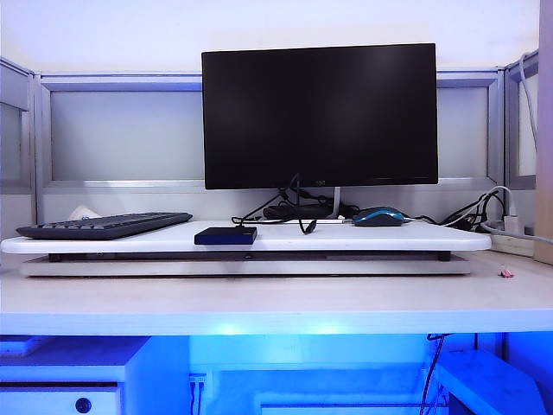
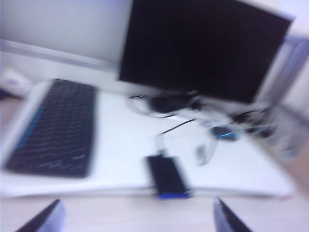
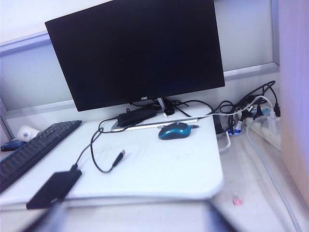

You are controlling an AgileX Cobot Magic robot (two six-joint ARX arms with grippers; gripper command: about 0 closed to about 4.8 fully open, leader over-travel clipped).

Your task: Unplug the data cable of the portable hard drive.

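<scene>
Only starting: left claw wide open before the surface, short of the drive. Right claw there too, still opening. Next: hold drive, pull cable out.

The hard drive, a flat black box, lay near the keyboard. Its thin black cable was plugged in, looping away from the keyboard.

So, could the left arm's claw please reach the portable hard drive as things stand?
Probably yes: the left claw stands open before the portable hard drive, with nothing between them; the keyboard lies off to one side.
</scene>
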